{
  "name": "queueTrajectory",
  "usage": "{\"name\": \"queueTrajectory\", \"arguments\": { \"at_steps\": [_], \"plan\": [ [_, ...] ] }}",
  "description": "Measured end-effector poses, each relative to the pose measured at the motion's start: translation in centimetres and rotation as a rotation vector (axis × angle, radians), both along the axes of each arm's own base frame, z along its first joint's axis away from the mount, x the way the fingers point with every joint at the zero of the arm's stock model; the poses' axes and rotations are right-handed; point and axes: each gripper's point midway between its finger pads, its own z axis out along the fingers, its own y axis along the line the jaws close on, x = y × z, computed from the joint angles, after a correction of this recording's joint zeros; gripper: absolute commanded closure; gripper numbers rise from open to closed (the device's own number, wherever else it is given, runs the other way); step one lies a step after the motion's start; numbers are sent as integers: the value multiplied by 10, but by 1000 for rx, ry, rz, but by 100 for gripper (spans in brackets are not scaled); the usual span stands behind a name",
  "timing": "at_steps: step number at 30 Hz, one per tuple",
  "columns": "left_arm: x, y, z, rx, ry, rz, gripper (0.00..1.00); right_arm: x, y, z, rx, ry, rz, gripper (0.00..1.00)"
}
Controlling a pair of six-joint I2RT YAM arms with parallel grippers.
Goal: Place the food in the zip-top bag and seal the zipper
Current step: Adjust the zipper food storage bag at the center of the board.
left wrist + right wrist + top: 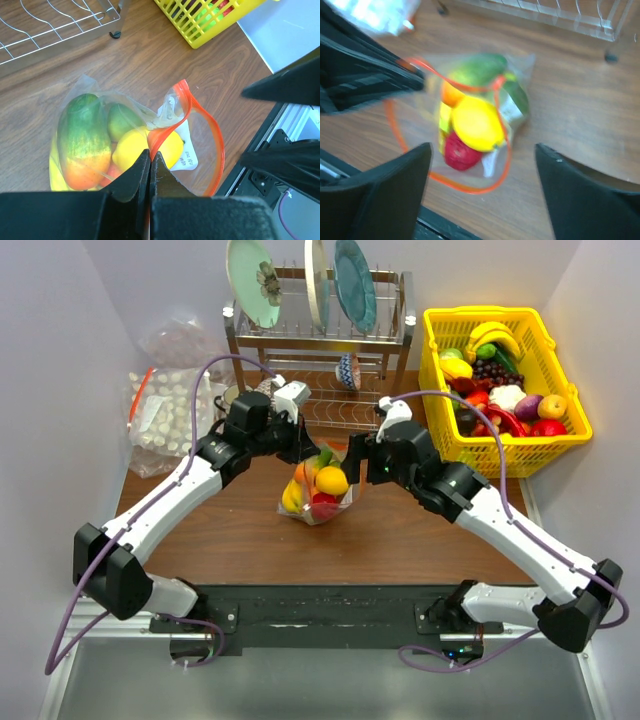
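Left jaws: closed, pinching the zipper (220, 145) at 1 end of the mouth, lower centre of the left wrist view. Right jaws: spread wide, gripping nothing, hanging over the zip-top bag (320, 510), its mouth framed between them in the right wrist view.

The bag stands on the worktop (420, 540) at centre of the top view, between the 2 arms. The food (85, 140) is inside: a green-orange piece, a yellow piece, and a red one beneath. The mouth gapes as a red loop and is not sealed.

Judgement: loading looks done, so the step in hand is the seal.
- Left pinch serves as the anchor.
- Right jaws should close on the strip just beside that pinch, catching both tracks flat.
- They then run along to the other end with the strip kept taut.

Risk: the yellow piece rides high near the mouth and may hold the tracks apart. The thin film may bunch.

Upper frame, apart from the work: dish rack (290, 338), yellow basket (478, 313), and a larger bag of pale lumps (165, 410).
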Motion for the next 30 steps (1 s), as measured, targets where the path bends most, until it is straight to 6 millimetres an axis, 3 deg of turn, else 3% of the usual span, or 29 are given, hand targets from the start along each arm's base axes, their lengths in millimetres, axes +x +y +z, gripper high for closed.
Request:
{"name": "queueTrajectory", "arguments": {
  "at_steps": [6, 10, 13, 14, 16, 17, 22, 26, 30],
  "plan": [
    [0, 0, 0, 1, 0, 1, 100, -15, -13, -58, -53, 141, -51, 37],
    [0, 1, 0, 2, 0, 3, 100, -21, -17, -75, -55, 178, -75, 41],
    [0, 1, 0, 2, -2, 4, 100, -20, -19, -77, -51, 179, -93, 55],
    [0, 1, 1, 2, -2, 6, 100, -19, -18, -77, -47, 179, -97, 71],
    [0, 1, 1, 2, -2, 6, 100, -18, -17, -78, -43, 182, -99, 86],
    [1, 1, 1, 3, -2, 7, 100, -17, -16, -79, -42, 185, -100, 100],
    [0, 1, 0, 4, 0, 7, 100, -16, -12, -86, -53, 202, -89, 100],
    [0, 1, 0, 5, 0, 7, 100, -14, -10, -66, -59, 174, -65, 100],
    [1, 1, 1, 2, -4, 8, 100, -3, -2, -4, -9, 67, -35, 100]
  ]
}}
